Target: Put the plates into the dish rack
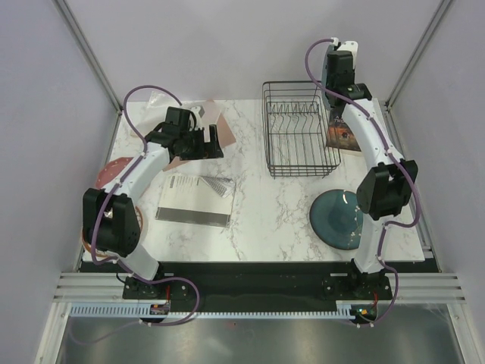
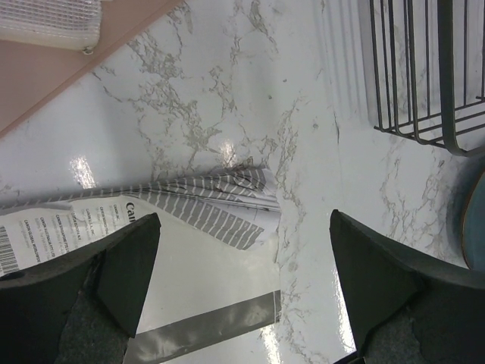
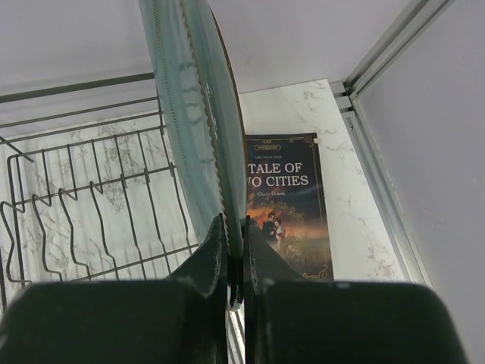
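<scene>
Pinching the teal-green plate [image 3: 189, 114] by its rim, our right fingers [image 3: 214, 262] grip something stiff, slick and breakable, we judge; left fingers [image 2: 114, 265] gape empty.

Book [image 3: 288, 208]: "Tale of Two Cities" cover, lying flat, right of centre in the right wrist view.
Printed sheet [image 1: 195, 199]: left of centre, overhead.
Pinkish square sheet [image 1: 224, 130]: upper left.

Bright, even light leaves glare patches on the table [image 2: 318, 189] (shadows soft, faint).
</scene>
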{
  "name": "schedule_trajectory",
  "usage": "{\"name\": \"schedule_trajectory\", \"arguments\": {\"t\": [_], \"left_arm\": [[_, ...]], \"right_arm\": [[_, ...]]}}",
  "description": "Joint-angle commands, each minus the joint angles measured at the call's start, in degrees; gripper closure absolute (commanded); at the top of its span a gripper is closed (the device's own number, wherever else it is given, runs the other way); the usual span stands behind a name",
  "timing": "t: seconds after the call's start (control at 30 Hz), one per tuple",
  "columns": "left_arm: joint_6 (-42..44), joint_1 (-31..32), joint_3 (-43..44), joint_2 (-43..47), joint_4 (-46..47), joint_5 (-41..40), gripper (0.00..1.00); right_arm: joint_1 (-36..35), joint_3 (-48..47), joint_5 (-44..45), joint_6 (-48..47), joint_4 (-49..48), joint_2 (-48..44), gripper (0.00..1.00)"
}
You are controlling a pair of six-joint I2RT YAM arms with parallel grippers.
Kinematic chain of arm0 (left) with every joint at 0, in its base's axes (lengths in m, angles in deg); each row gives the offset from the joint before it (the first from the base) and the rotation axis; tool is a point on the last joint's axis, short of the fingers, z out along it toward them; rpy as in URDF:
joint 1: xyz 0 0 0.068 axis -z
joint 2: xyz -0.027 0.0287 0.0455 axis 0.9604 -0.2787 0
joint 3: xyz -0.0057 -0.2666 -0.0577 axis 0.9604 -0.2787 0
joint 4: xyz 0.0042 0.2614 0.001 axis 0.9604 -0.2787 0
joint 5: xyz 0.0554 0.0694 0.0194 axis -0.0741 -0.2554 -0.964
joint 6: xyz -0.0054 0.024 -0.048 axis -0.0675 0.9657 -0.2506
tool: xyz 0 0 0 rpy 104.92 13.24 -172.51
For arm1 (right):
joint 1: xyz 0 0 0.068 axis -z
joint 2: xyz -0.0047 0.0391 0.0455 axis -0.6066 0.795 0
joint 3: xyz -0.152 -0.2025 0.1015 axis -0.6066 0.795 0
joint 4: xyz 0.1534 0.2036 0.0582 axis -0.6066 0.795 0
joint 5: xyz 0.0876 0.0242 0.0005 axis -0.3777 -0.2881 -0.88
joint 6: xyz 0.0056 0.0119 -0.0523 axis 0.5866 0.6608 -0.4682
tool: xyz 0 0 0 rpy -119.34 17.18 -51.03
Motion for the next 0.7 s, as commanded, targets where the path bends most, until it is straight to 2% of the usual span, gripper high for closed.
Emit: {"name": "schedule_trajectory", "arguments": {"t": [0.0, 0.43, 0.67], "left_arm": [[-1.0, 0.3, 1.4, -0.7, 1.9, -1.2, 0.0], [-0.7, 0.2, 1.1, -2.0, 1.8, -1.3, 0.0], [-1.0, 0.3, 2.2, -3.9, 1.8, -0.3, 0.0]], "right_arm": [[-1.0, -1.4, 0.1, 2.3, -8.0, -0.5, 1.0], [-2.1, -0.4, 2.1, 2.0, -7.1, 4.0, 1.0], [-2.1, 1.1, -0.2, 1.9, -6.6, 6.0, 1.0]]}}
